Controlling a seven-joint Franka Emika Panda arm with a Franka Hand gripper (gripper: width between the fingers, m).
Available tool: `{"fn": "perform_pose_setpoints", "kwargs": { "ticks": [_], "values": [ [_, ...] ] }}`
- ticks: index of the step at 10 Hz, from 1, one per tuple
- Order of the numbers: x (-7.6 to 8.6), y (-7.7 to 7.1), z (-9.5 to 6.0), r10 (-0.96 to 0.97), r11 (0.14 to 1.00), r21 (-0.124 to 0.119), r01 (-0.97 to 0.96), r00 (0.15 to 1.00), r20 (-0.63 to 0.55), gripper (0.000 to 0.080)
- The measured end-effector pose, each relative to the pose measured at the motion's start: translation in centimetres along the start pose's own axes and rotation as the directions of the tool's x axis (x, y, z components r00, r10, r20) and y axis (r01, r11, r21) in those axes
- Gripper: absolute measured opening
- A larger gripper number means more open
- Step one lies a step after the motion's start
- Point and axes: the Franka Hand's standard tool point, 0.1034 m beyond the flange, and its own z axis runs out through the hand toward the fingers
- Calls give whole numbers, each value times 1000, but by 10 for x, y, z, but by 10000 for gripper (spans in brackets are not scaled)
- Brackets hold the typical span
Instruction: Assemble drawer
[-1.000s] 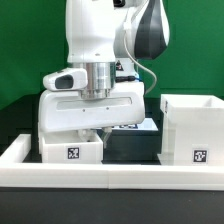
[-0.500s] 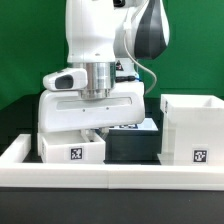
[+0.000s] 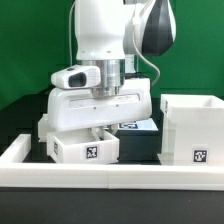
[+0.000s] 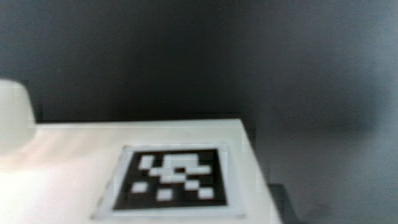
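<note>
My gripper (image 3: pixel 100 131) reaches down onto a small white drawer tray (image 3: pixel 68 148) with a black-and-white marker (image 3: pixel 90 152) on its front. The tray sits slightly tilted, just behind the front wall on the exterior view's left. The fingertips are hidden behind the hand and the tray, and the jaws seem shut on the tray's wall. The tall open white casing (image 3: pixel 190 125), marked low on its front, stands on the exterior view's right. The wrist view shows the tray's white surface (image 4: pixel 63 165) and its marker (image 4: pixel 175 178), very close. I see a second tray, partly hidden behind the hand.
A low white border wall (image 3: pixel 110 171) runs across the front. Black table surface (image 3: pixel 138 146) lies between the tray and the casing. A bit of the marker board (image 3: pixel 140 125) shows behind the hand. A green backdrop stands behind.
The arm and the tray have moved together toward the exterior view's right, closer to the casing. The tray now sits slightly tilted.
</note>
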Motion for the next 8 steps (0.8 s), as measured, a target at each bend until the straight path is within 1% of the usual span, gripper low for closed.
{"fn": "perform_pose_setpoints", "kwargs": {
  "ticks": [1,2,4,5,6,7,8],
  "values": [
    [-1,2,-2,-7,1000,-6,7,1000,-6,41],
    [-2,1,1,-23,1000,-3,23,1000,-2,41],
    [-2,1,1,-52,999,-3,52,999,0,41],
    [-2,1,1,-163,987,-10,163,987,0,41],
    [-1,-4,1,-269,963,-26,269,963,-3,41],
    [-1,-10,0,-347,938,-25,347,938,3,41],
    [-2,-12,0,-404,915,-22,404,915,5,41]
  ]
}}
